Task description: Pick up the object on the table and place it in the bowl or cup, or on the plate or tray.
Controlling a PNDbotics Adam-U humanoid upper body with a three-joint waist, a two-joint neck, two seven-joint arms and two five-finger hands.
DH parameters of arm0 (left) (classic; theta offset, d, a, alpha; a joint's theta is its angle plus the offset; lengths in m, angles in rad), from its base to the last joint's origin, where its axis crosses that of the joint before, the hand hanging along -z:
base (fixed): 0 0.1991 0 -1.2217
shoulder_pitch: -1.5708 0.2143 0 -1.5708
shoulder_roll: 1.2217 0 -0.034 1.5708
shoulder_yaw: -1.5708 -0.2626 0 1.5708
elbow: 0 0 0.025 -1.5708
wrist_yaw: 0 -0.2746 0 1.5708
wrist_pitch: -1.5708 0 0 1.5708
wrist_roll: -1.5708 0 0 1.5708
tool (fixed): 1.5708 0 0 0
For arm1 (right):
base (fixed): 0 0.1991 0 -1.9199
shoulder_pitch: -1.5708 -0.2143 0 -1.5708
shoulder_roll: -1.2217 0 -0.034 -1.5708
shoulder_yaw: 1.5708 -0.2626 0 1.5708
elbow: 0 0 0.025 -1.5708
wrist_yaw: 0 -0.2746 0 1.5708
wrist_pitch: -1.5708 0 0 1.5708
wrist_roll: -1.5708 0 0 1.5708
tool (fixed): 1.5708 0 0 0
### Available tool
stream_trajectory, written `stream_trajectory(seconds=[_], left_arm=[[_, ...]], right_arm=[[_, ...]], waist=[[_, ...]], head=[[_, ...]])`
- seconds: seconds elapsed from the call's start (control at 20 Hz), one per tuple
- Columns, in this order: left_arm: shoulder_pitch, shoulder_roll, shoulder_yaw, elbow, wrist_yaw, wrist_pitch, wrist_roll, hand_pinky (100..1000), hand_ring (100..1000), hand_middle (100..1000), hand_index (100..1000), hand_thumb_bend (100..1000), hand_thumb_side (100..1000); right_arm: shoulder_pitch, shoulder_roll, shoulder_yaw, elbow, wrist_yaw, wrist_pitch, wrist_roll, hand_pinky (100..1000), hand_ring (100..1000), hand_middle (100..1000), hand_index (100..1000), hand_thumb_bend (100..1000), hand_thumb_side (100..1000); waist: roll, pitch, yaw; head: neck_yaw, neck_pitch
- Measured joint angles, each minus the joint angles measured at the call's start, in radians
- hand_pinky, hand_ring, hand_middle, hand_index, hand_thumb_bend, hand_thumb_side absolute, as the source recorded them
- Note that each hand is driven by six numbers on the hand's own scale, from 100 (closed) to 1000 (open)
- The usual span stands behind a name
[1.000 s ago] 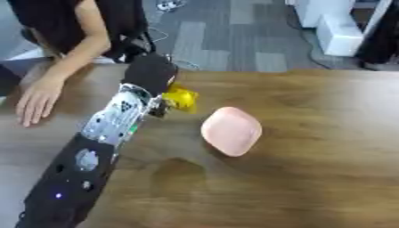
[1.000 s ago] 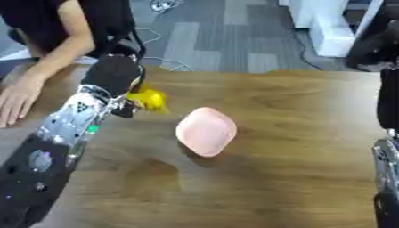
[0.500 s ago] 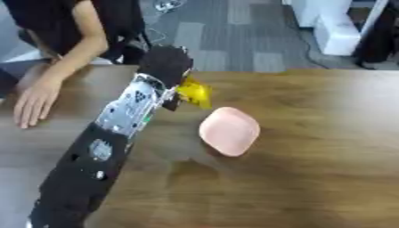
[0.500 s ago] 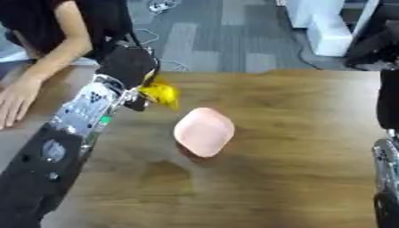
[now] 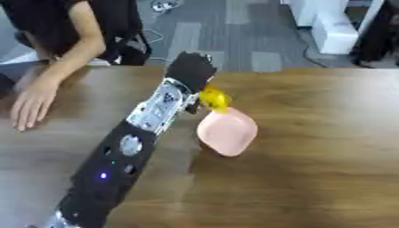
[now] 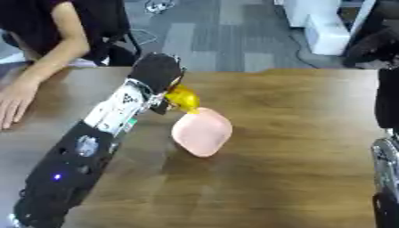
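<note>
The left hand (image 5: pixel 189 71) has its fingers curled round the yellow object (image 5: pixel 214 99), held above the desk (image 5: pixel 327 133) at the far rim of the pink bowl (image 5: pixel 227 132) just below them, so carrying looks nearly done and release comes next.

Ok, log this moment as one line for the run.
left robot hand: holding yellow object | position: over far edge of pink bowl | release: not yet | right robot hand: at right edge of view

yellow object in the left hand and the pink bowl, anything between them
Nothing: in the left eye view the yellow object held by the left hand sits right at the pink bowl rim.
</note>
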Motion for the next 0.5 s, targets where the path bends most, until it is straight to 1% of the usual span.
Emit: stream_trajectory(seconds=[0.2,0.25,0.35,0.4,0.45,0.5], left_arm=[[-0.001,-0.037,0.000,0.053,-0.020,0.001,0.040,100,197,232,306,286,100],[-0.001,-0.045,0.000,0.063,-0.023,0.001,0.046,100,217,257,328,308,100],[-0.001,-0.058,0.000,0.080,-0.026,-0.001,0.056,100,256,317,374,272,100],[-0.001,-0.063,0.000,0.085,-0.027,-0.002,0.063,100,300,357,393,256,100],[-0.001,-0.068,0.000,0.087,-0.026,-0.004,0.075,100,315,369,400,252,100],[-0.001,-0.073,0.000,0.088,-0.023,-0.006,0.088,136,362,413,433,256,100]], right_arm=[[0.000,0.000,0.002,0.000,-0.004,0.003,0.004,419,520,738,698,100,1000],[0.000,0.000,0.003,0.000,-0.004,0.003,0.004,419,521,738,698,100,1000],[-0.001,0.000,0.005,0.000,-0.004,0.003,0.004,420,521,738,698,100,1000],[-0.001,0.000,0.005,0.000,-0.005,0.003,0.004,420,521,738,698,100,1000],[-0.001,0.000,0.005,0.000,-0.005,0.003,0.004,420,521,738,698,100,1000],[-0.002,0.000,0.005,0.000,-0.005,0.004,0.004,419,521,738,697,100,1000]], waist=[[0.000,0.000,-0.001],[0.000,0.000,-0.002],[0.000,0.001,-0.004],[0.000,0.001,-0.005],[0.000,0.001,-0.006],[0.000,0.001,-0.006]], head=[[0.000,0.000],[0.000,0.000],[0.000,0.000],[0.000,0.000],[0.000,0.000],[-0.001,0.000]])
